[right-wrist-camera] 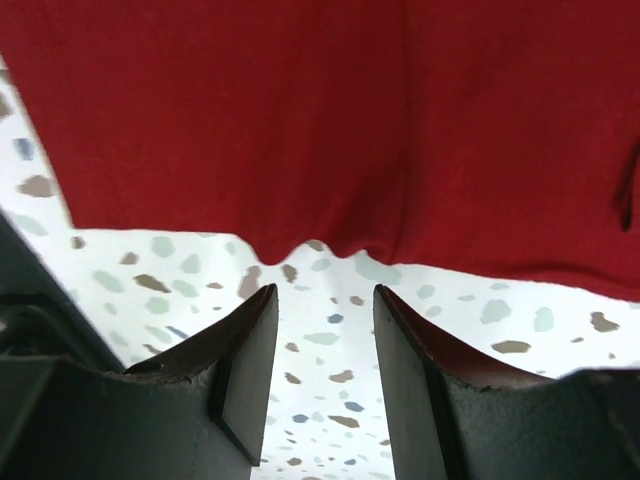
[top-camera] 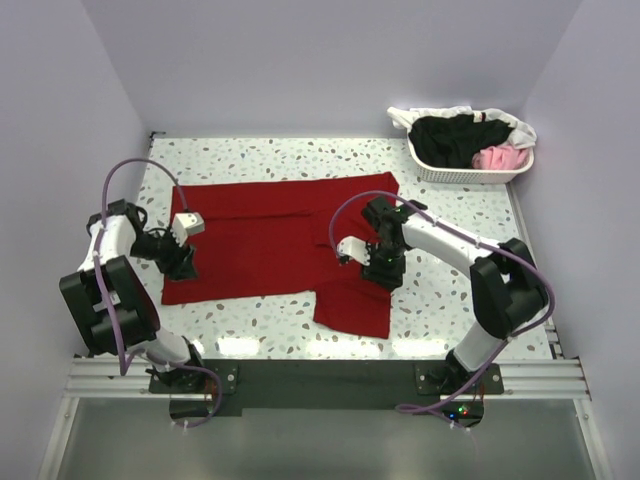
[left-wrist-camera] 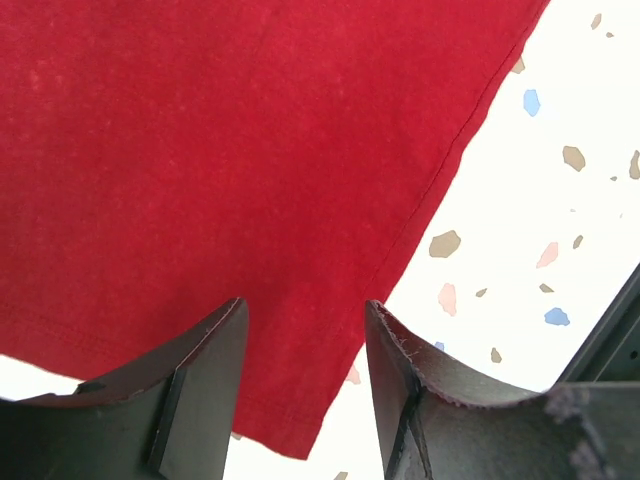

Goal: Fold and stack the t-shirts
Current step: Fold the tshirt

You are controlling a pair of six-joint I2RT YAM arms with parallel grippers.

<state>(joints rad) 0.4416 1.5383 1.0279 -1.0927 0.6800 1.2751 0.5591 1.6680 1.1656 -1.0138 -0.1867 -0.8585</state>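
The left gripper (left-wrist-camera: pixel 305 320) hangs with jaws apart and empty over a hem corner of the red shirt (top-camera: pixel 260 235); the right gripper (right-wrist-camera: pixel 325 300), likewise apart, is over the table (right-wrist-camera: pixel 330 400) just short of the cloth's edge. Spread flat mid-table, the shirt looks light and limp, so I would pinch it at its edges or corners. More shirts (top-camera: pixel 455 140) fill the far basket (top-camera: pixel 470 176).

Bright, even light, crisp focus

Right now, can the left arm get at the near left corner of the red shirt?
Probably yes. The left gripper hangs open right over that corner of the red shirt, which lies flat on the table with nothing covering it.
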